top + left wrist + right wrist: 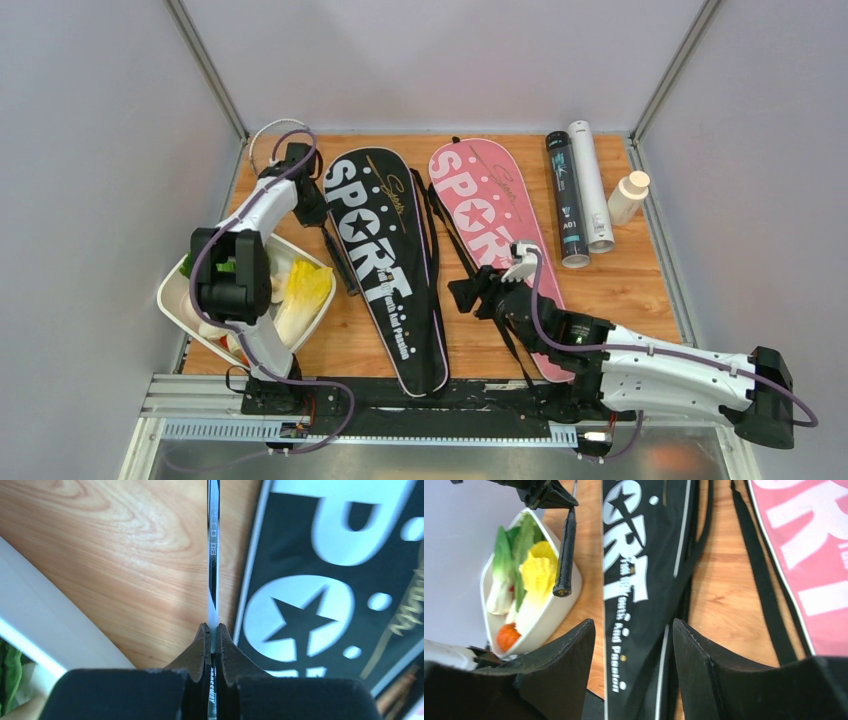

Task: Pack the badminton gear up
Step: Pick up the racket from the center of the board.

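My left jaws are pinched shut on the thin black-and-silver racket shaft [213, 555], just beside the black "SPORT" racket bag [385, 270]; my right jaws hang open above the gap between that bag and the pink one. I'd lift slow and level, or it'll swivel.

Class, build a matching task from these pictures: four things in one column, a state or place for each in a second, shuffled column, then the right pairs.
1 left gripper
2 right gripper
3 pink bag
4 white tray

A holds vegetables
B open
C shut on the racket shaft
D right of the black bag

Pairs: 1-C, 2-B, 3-D, 4-A
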Robot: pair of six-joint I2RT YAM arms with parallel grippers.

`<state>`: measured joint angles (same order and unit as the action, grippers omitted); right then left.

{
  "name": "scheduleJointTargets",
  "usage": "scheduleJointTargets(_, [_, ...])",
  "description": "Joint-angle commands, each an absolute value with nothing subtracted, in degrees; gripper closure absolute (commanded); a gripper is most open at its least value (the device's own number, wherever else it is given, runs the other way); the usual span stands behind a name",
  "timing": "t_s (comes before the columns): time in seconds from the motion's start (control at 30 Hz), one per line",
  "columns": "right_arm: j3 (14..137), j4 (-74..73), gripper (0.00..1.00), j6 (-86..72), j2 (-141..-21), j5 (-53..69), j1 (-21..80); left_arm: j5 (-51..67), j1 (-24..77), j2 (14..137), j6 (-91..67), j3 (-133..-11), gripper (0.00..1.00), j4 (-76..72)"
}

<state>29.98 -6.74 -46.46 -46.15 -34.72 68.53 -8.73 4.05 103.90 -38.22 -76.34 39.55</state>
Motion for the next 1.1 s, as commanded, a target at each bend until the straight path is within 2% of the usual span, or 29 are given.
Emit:
scheduleJointTargets(0.0, [37.5, -6.1, 0.39, -47.0, -48.6, -34.2, 68.3, -4.5, 5.2, 97.1, -35.5, -81.5, 1.0, 38.7])
scheduleJointTargets(0.17, [41.8, -5.5, 0.39, -45.4, -53.0, -34.3, 65.6, -3.1, 10.5, 95.1, -34.5, -83.0, 1.0, 40.1])
scheduleJointTargets(0.33, [41.9, 1.3, 0.37, -46.1, -56.4, -25.4, 56.8, -2.4, 19.9, 90.1, -35.0, -78.8, 1.0, 38.2])
scheduleJointTargets(0.57, [38.9, 13.7, 0.32, -48.8, -64.9, -10.3, 45.4, -2.0, 33.8, 78.9, -40.7, -64.9, 1.0, 31.8])
scheduleJointTargets(0.73, [35.2, 19.7, 0.29, -55.2, -70.3, -5.8, 41.3, -0.4, 41.2, 72.7, -46.0, -55.8, 1.0, 24.8])
scheduleJointTargets(0.87, [31.8, 24.6, 0.29, -60.0, -74.1, -2.5, 41.0, -0.8, 44.4, 70.9, -49.4, -50.2, 1.0, 20.7])
scheduleJointTargets(1.07, [30.2, 37.2, 0.38, -63.2, -83.4, 9.3, 41.1, -0.9, 46.8, 70.7, -52.1, -45.1, 1.0, 13.6])
